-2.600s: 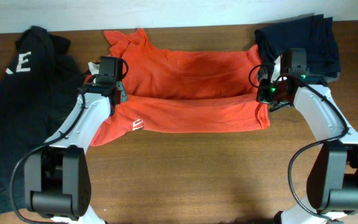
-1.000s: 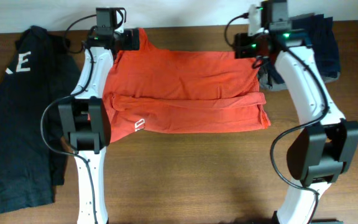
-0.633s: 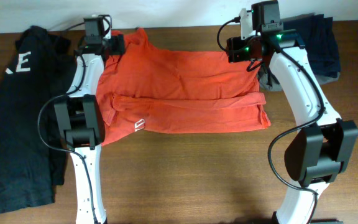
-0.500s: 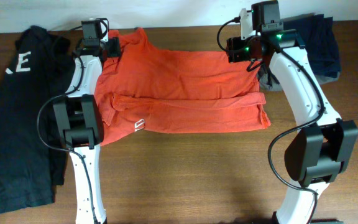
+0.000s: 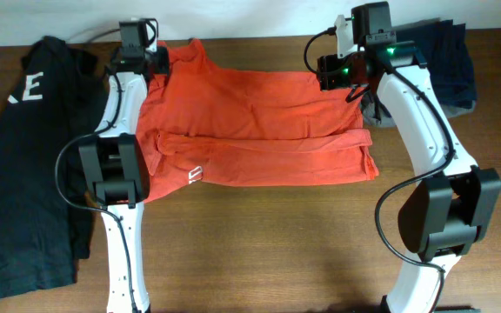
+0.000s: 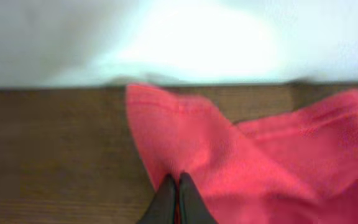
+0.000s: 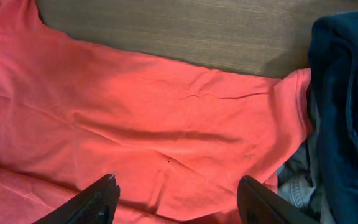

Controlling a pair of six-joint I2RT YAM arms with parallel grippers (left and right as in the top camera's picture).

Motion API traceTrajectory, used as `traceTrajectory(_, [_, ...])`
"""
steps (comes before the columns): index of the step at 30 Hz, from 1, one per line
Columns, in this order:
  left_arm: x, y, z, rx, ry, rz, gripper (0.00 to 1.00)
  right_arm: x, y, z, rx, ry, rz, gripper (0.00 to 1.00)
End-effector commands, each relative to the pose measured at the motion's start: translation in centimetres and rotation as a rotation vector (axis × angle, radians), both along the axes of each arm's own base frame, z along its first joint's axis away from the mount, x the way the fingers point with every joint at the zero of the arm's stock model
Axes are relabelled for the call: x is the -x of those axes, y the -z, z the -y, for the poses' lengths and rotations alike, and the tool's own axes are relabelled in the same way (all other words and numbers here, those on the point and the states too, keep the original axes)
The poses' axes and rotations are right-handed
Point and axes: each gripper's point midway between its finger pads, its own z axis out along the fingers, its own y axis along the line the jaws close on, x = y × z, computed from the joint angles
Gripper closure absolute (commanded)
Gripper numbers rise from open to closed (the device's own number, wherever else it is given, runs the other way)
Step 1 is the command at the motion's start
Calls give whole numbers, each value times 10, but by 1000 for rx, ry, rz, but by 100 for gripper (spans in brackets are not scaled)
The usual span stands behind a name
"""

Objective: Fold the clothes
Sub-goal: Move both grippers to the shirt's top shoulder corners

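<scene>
Overhead: the orange-red T-shirt point(image 5: 259, 113) lies spread flat on the far half of the table point(image 5: 259, 252). Its near hem is folded up in a band, with a small white logo point(image 5: 193, 175) at the left end. A black garment point(image 5: 24, 156) sprawls to the left, and a navy garment point(image 5: 446, 56) crowds the right sleeve.

Left wrist: the left gripper point(image 6: 176, 190) is pinched tight on the shirt's corner by the table's back edge.

Right wrist: the right gripper point(image 7: 178, 182) is spread wide and holds nothing, poised above the shirt. The navy cloth lies right against the sleeve.
</scene>
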Motion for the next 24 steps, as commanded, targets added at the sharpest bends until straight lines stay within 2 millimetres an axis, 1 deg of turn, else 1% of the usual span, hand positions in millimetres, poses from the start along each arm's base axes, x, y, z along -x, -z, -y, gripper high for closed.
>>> traceTrajectory(1, [-10,-52,-4,-5,-5,73,99,-1,-8,1,11,-1,20,34])
traceTrajectory(4, [-5,-78,-3,-5,-4,71,99,-2,-7,6,33,15,23,34])
traceTrajectory(7, [6,-92,-1,-5,0,36,99,-3,-7,12,60,36,26,34])
traceTrajectory(9, [17,-96,2,-4,3,-2,99,-6,-8,16,76,49,37,34])
traceTrajectory(11, [29,-96,3,2,2,-55,99,-10,-9,19,77,56,50,34])
traceTrajectory(12, [44,-95,6,7,9,-114,99,-14,-8,23,76,64,60,34])
traceTrajectory(14, [59,-92,7,8,12,-176,100,-18,-5,27,75,75,66,34])
traceTrajectory(16, [73,-88,9,8,14,-235,100,-24,3,31,75,83,67,34])
traceTrajectory(19, [87,-82,10,7,15,-295,100,-34,21,36,76,92,58,34])
traceTrajectory(22, [92,-79,10,7,16,-321,99,-47,44,39,80,100,55,34])
traceTrajectory(23, [93,-78,10,8,16,-325,100,-54,55,40,81,105,60,34])
traceTrajectory(24, [93,-78,10,8,16,-328,100,-57,60,40,81,105,63,34])
